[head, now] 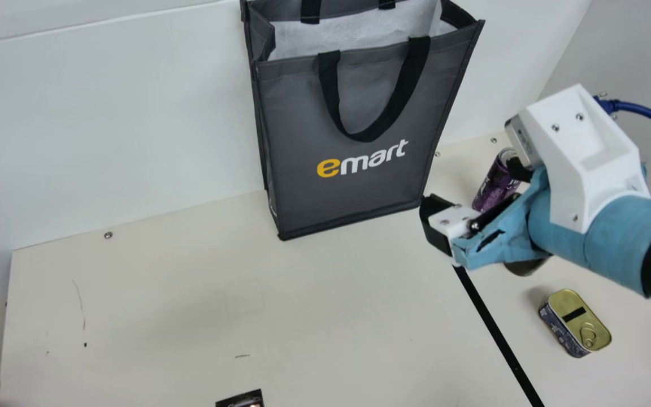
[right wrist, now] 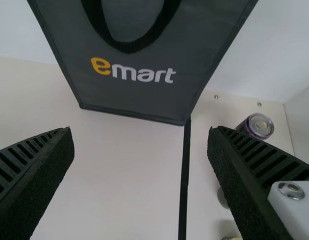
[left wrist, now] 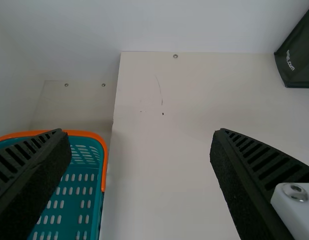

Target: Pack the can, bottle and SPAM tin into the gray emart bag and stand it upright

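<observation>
Nearest, at the surface's (head: 161, 316) front edge, a dark packet (head: 242, 400) pokes in, in front of the gray emart bag (head: 354, 198). The tin (head: 577, 325) lies front-right of the bag. Left hand (left wrist: 139, 137), fingers spread, is left of the bag; right hand (head: 472, 183), also spread wide, is just off its right front. Behind that hand, right of the bag, stands the purple can (head: 493, 183); and there's the bag itself, upright, mouth open!

And there's "emart" (head: 362, 161) across the gray bag (head: 297, 113), yellow e, white rest! Small white print (left wrist: 290, 60) low on its side, pale lettering on the purple can (head: 492, 186)!
</observation>
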Controlling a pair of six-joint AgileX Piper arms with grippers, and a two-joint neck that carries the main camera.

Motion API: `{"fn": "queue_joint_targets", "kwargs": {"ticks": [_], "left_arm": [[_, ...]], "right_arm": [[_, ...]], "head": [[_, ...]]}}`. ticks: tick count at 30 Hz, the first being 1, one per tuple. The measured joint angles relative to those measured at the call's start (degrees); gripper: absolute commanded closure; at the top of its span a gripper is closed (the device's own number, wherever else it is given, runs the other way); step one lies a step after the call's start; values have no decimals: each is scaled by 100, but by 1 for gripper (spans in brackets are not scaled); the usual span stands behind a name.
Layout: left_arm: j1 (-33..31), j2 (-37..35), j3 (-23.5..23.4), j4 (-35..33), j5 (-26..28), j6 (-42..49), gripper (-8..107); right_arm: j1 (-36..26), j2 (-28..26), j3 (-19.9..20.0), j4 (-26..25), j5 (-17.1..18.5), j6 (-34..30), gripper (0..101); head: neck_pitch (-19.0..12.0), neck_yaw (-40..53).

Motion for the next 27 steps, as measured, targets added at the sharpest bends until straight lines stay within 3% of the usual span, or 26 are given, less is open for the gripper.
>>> {"fn": "queue_joint_targets", "kwargs": {"ticks": [13,27], "left_arm": [[0,0,0,0,0,0,9],[0,0,0,0,0,0,9]], "right_arm": [[-328,711,-985,429,109,-887,6],[-498,1575,-2337,714,475,-1658,6]], "head": [[0,-9],[0,-9]]}}
